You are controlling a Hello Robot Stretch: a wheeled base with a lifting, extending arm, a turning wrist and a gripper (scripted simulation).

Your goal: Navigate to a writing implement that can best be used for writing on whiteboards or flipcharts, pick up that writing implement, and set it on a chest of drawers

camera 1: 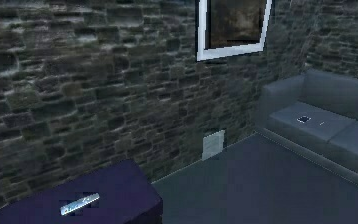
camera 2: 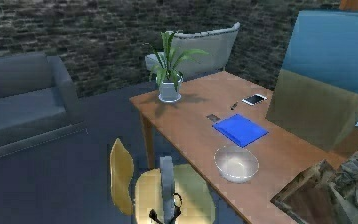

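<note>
On the wooden table (camera 2: 192, 140) in the arm side view lies a thin dark stick-like thing (camera 2: 234, 106), too small to name, next to a phone (camera 2: 254, 99). A small dark item (camera 2: 214, 118) lies beside a blue book (camera 2: 240, 130). Low in this view, a grey bar with dark curved fingers, which I take for my gripper (camera 2: 168, 208), stands over a yellow chair's seat (camera 2: 192, 185). I cannot tell whether it holds anything.
A potted plant (camera 2: 170, 70) and a glass bowl (camera 2: 236, 163) stand on the table. A big cardboard box (camera 2: 317, 100) is at its right, a grey armchair (camera 2: 27, 100) at left. Ahead: brick wall, framed picture (camera 1: 234, 25), grey sofa (camera 1: 322, 125), dark low table (camera 1: 117, 195) bearing a remote-like thing (camera 1: 77, 206).
</note>
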